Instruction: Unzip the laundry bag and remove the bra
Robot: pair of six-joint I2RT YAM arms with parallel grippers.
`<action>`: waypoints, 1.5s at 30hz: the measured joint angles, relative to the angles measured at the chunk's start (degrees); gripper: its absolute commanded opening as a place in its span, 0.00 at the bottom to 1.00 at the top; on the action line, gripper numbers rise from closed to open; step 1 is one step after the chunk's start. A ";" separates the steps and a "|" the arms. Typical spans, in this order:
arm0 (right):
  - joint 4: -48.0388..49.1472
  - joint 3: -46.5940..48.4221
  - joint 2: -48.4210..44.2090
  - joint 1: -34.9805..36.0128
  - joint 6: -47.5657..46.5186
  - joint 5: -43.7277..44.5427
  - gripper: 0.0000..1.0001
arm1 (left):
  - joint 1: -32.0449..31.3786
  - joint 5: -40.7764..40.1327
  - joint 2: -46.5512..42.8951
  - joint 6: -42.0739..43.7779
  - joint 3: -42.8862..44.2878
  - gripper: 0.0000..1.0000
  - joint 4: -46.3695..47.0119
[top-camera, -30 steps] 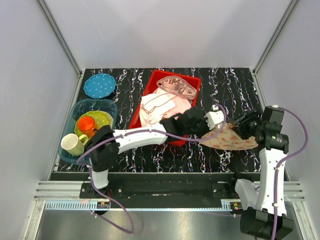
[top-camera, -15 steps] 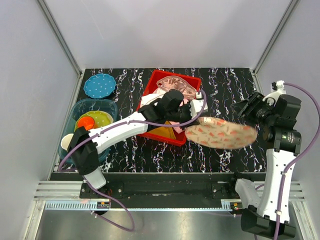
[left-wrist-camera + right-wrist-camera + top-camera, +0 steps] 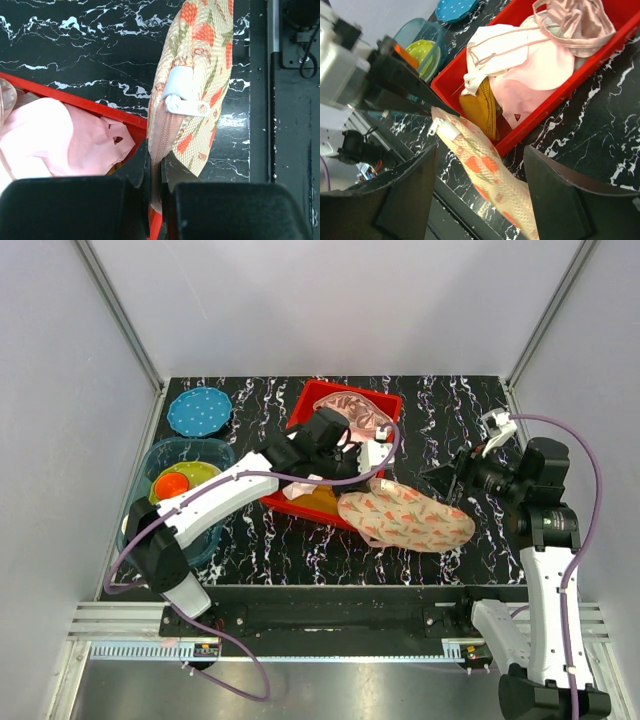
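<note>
The laundry bag (image 3: pixel 405 518), peach-cream with orange flowers, stretches from the red bin's front corner out over the black table. My left gripper (image 3: pixel 362 485) is shut on the bag's zipper edge (image 3: pixel 156 170), just behind the white zipper pull (image 3: pixel 181 96). My right gripper (image 3: pixel 447 483) hovers open by the bag's right end. In the right wrist view the bag (image 3: pixel 487 172) runs between its spread fingers (image 3: pixel 407 200) without touching them. The bra is in view.
The red bin (image 3: pixel 290 502) holds a glossy pink item (image 3: pixel 352 412), white and pale-pink garments (image 3: pixel 495 50) and a yellow piece (image 3: pixel 480 107). At the left, a teal tub (image 3: pixel 222 452) holds dishes and a blue dotted plate (image 3: pixel 199 411) lies behind it.
The right gripper let go of the bag's right end, opened wide and pulled away. The left arm lifted the bag and carried it left toward the bin.
</note>
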 measured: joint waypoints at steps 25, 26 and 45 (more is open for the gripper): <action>8.68 -10.99 -6.03 11.65 -11.50 -12.17 0.73 | 0.70 10.47 -2.97 3.23 5.73 0.00 -8.28; 9.07 -11.10 -5.66 12.70 -11.26 -11.82 0.73 | 0.70 10.51 -2.86 3.19 5.95 0.00 -8.26; 16.00 -13.62 -2.05 21.22 -8.37 -0.20 0.00 | 0.92 12.79 0.31 -0.50 7.80 0.32 -8.70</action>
